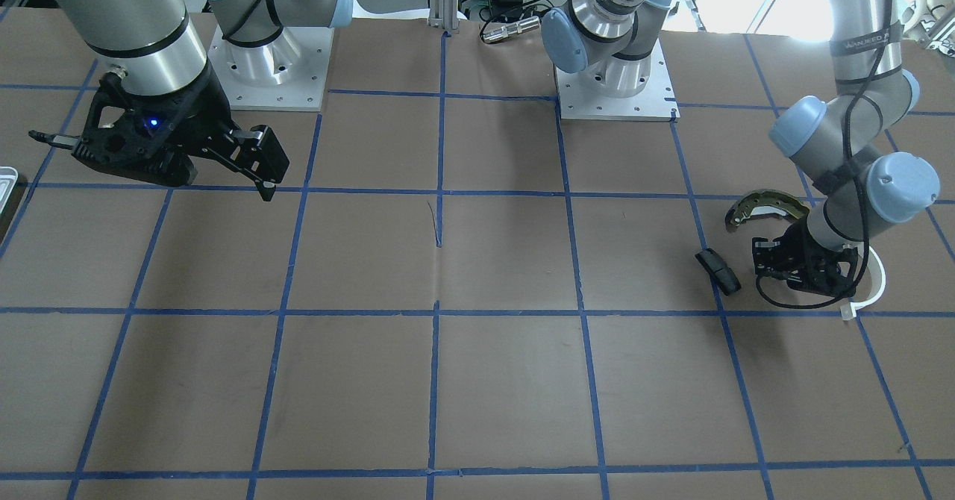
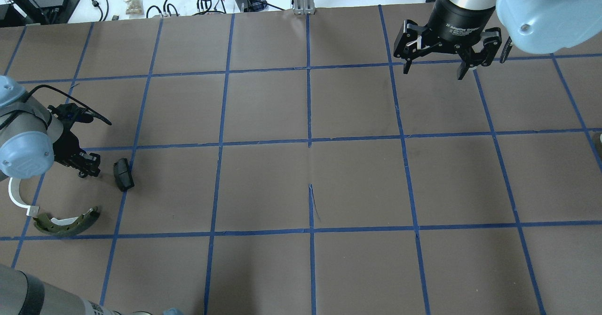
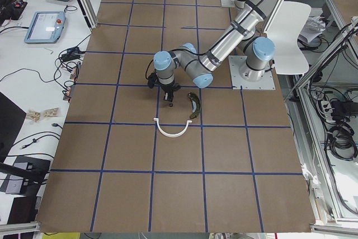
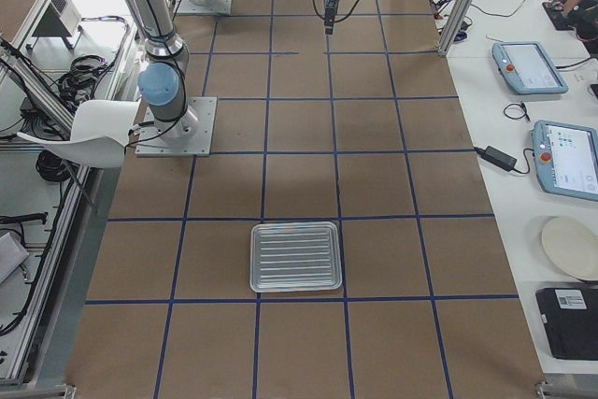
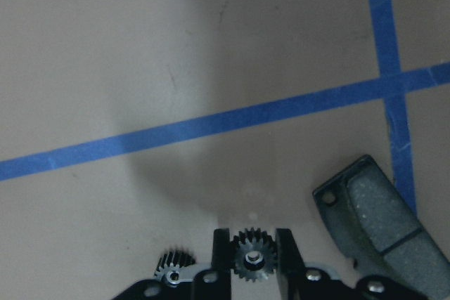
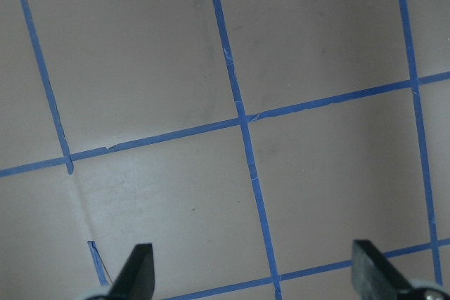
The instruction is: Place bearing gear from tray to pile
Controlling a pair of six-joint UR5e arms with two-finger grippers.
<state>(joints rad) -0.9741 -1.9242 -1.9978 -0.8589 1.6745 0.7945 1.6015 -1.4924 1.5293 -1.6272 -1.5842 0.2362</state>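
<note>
2 arms over brown-papered desk (image 2: 263, 188) w/ blue tape grid (image 2: 309, 103). L gripper (image 5: 252, 244) low at approx 9 o'clock of overhead view, fingers (image 5: 222, 251) clamped on small toothed bearing gear (image 5: 249, 259), gear face-on to wrist cam, betw. the 2 pads. 2nd, smaller toothed bit (image 5: 172, 265) at 9 o'clock of gear in wrist view, outside the fingers; same part or not, can't tell. Can't tell if gear touching paper. Right by pile (image 3: 192, 106): black block (image 2: 123, 174) just beside gripper at its 3 o'clock in overhead view, not touching fingers; brake shoe (image 2: 66, 223) at 6 o'clock, curved, lying on desk; white half-ring (image 2: 19, 197) at 7 o'clock, partly hidden under L arm, one end right by shoe. R gripper (image 2: 435, 68) high at approx 1 o'clock of overhead view, fingers (image 6: 140, 268) spread wide apart. Ribbed silvery tray (image 4: 295, 257) flat on desk at R end, well apart from pile.
</note>
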